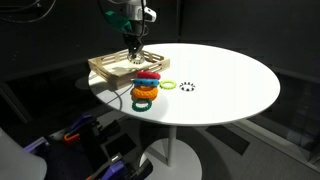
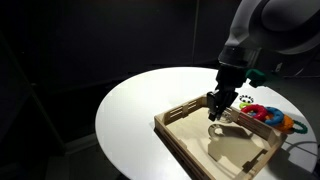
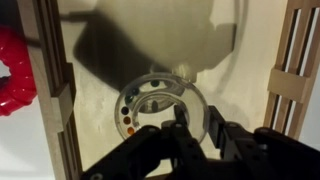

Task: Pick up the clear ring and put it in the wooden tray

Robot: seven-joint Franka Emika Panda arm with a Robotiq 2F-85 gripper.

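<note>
The wooden tray (image 1: 105, 68) sits at the edge of the round white table and shows in both exterior views (image 2: 180, 135). My gripper (image 1: 134, 52) is lowered into the tray (image 2: 213, 112). In the wrist view the clear ring (image 3: 150, 90) lies low over the tray floor (image 3: 50, 90), with small coloured dots along its inner rim. My two fingers (image 3: 197, 125) are closed on the near side of the ring's rim. The ring itself can be made out under my fingers in the exterior views.
A stack of coloured rings (image 1: 146, 88) (image 2: 265, 113) lies beside the tray; its red ring shows at the wrist view's edge (image 3: 12, 70). A small green ring (image 1: 168, 85) and a dark dotted ring (image 1: 187, 86) lie on the white table (image 1: 230, 80).
</note>
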